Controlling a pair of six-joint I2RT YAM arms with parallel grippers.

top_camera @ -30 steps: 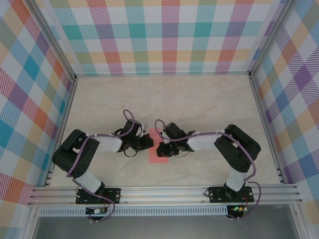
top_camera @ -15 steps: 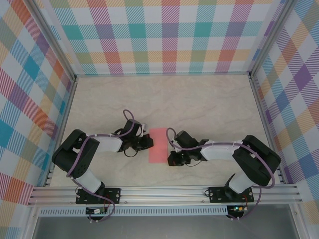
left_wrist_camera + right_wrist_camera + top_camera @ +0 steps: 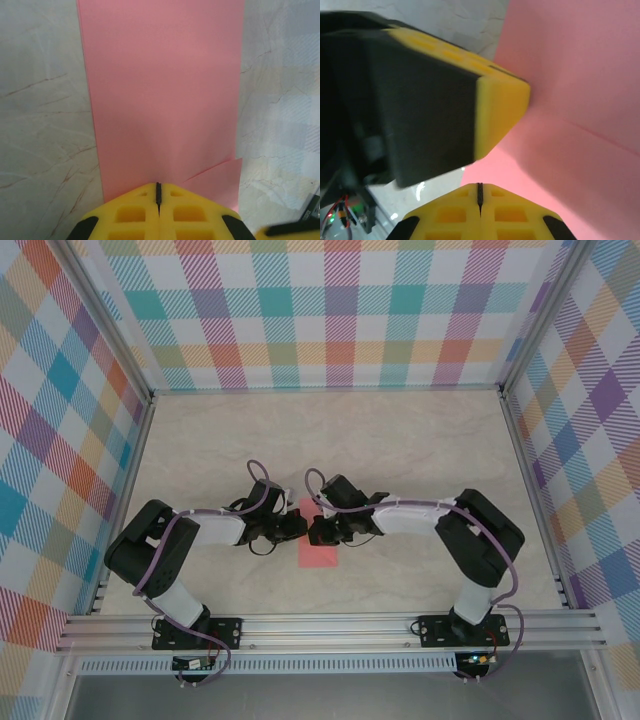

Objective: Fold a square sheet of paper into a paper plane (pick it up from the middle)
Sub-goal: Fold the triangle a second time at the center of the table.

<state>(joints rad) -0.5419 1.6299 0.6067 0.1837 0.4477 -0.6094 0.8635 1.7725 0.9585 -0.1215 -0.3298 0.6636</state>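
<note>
— Tools first: how do they stand?

— The left gripper point(image 3: 158, 186) has its yellow jaws pressed together with nothing visible in the seam, and its tip is down on the square sheet of paper point(image 3: 160, 90). The right gripper point(image 3: 479, 187) is closed the same way, its tip just beside the left gripper's, almost nose to nose.

— And the sheet?

— It lies flat on the table point(image 3: 40, 100), under the left gripper's tip, and runs straight away from it as a narrow pink strip. It looks folded in half already.

— How will it handle?

— Light, thin and limp, I'd judge. It will probably slide on that smooth marbled top if pushed sideways, and it will keep a crease wherever it's pinched. Closed tips suit pressing a fold. For lifting, I'd take a free edge or a raised layer near the middle, not a corner.

— Do the cameras differ?

— Yes. The left wrist view shows a corner of the lower layer point(image 3: 220, 175) peeking out just beside the left gripper's tip, so the layers aren't quite matched. The right wrist view shows a straight crease point(image 3: 590, 131) in the pink beyond the left gripper. From overhead, both arms reach in from opposite sides, and the strip pokes out on both sides of the left gripper.
</note>
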